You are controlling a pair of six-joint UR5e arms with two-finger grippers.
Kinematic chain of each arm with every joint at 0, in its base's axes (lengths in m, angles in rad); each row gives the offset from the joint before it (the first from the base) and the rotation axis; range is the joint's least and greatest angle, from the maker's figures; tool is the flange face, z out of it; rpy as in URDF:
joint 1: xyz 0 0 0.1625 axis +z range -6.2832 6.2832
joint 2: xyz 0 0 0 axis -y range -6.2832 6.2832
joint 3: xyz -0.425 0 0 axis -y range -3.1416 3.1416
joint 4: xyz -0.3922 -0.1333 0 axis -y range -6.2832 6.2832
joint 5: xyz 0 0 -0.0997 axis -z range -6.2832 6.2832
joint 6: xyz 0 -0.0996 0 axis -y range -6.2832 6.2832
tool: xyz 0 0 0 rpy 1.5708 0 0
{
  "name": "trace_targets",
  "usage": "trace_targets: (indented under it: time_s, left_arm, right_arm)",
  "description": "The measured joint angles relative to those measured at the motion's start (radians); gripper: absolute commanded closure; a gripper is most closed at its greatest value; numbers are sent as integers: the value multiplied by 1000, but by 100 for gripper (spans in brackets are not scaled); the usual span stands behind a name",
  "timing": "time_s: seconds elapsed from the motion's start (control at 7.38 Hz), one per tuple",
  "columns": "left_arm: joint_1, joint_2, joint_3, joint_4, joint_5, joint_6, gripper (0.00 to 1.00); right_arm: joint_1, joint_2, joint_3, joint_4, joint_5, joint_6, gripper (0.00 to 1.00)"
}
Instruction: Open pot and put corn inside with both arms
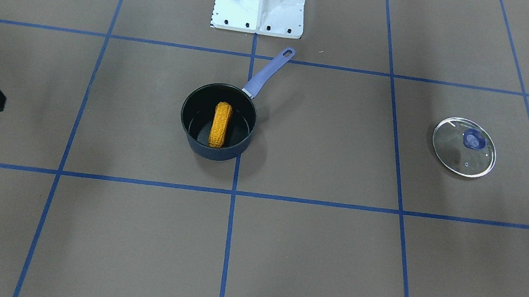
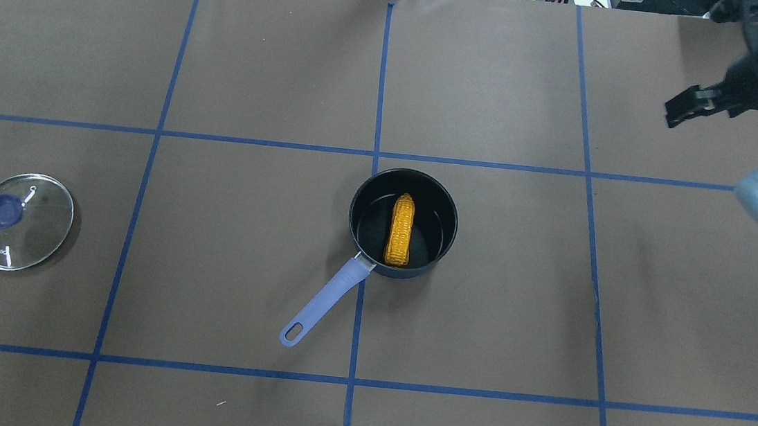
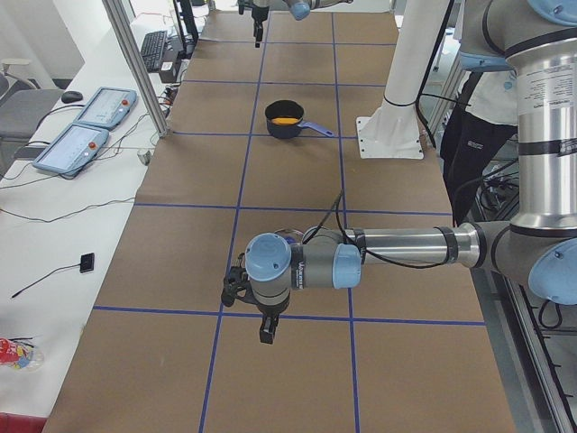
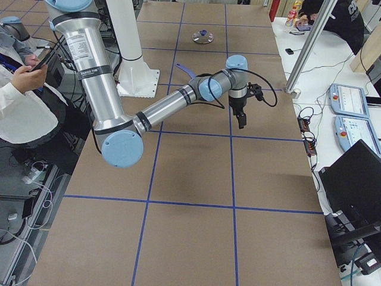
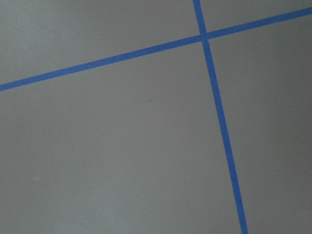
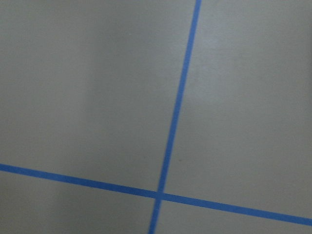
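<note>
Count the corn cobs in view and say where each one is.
1. The corn lies flat inside the open pot at the table's middle, along its black bottom. The lid rests apart on the table, see-through with nothing under it, so none looks hidden.

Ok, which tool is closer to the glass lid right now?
Left. The left tool hangs at the table end on the same side as the glass lid, just outside the overhead view. The right tool is far across the table, beyond the pot.
</note>
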Motion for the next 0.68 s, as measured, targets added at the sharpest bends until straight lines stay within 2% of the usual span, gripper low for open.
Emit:
trace_targets:
  time_s: [0.27, 0.68]
  left_arm:
    - [4, -1, -9, -4, 22, -9, 1]
    - [17, -3, -37, -3, 65, -10, 1]
  right_arm:
    - [175, -108, -42, -35, 101, -244, 0]
    - [352, -314, -49, -33, 184, -315, 0]
